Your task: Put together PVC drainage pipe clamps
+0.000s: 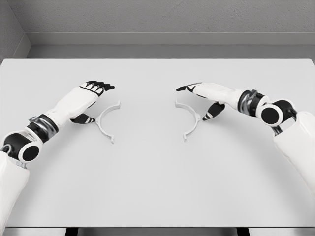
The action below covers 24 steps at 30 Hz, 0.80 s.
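Observation:
Two white half-ring pipe clamp pieces lie flat on the white table (157, 187). The left clamp half (104, 121) curves with its opening toward the right. The right clamp half (191, 118) curves with its opening toward the left. My left hand (91, 101) hovers just left of the left clamp half, fingers stretched out, thumb low near the table, holding nothing. Just above and to the right of the right clamp half is my right hand (202, 98), fingers extended and thumb hanging down, also empty.
A grey wall runs behind the table's far edge (157, 58). The table's front edge lies at the bottom of the view.

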Available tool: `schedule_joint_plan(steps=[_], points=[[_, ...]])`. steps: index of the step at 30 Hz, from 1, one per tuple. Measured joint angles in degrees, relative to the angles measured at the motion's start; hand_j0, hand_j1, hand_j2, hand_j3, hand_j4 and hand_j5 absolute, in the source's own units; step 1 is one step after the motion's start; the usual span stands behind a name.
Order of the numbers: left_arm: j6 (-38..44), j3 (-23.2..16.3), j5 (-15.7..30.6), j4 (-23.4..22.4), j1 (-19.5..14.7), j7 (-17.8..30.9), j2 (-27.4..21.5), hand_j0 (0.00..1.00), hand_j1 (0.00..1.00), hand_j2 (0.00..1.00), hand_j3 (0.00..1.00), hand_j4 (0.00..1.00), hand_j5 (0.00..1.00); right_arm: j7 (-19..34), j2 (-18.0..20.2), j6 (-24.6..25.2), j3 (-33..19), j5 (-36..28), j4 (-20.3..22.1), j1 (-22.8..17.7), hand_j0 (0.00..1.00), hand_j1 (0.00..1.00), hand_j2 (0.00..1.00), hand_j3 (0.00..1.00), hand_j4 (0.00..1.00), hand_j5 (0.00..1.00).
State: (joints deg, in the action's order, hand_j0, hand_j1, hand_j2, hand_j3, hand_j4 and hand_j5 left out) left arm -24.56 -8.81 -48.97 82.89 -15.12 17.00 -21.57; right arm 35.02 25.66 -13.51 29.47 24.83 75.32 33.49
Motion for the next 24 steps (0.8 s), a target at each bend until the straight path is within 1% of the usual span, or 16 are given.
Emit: schedule_joint_plan(steps=[12, 24], points=[[0.07, -0.27, -0.02, 0.41, 0.26, -0.01, 0.07, 1.0, 1.0, 1.0, 1.0, 1.0, 1.0, 0.0, -1.75, 0.01, 0.0, 1.44, -2.72, 1.14, 1.0, 1.0, 1.0, 1.0, 1.0, 1.0], [0.07, -0.94, -0.02, 0.5, 0.0, -0.01, 1.06, 1.0, 1.0, 1.0, 1.0, 1.0, 1.0, 0.0, -2.3, 0.01, 0.0, 1.58, -2.96, 1.23, 1.0, 1.0, 1.0, 1.0, 1.0, 1.0]])
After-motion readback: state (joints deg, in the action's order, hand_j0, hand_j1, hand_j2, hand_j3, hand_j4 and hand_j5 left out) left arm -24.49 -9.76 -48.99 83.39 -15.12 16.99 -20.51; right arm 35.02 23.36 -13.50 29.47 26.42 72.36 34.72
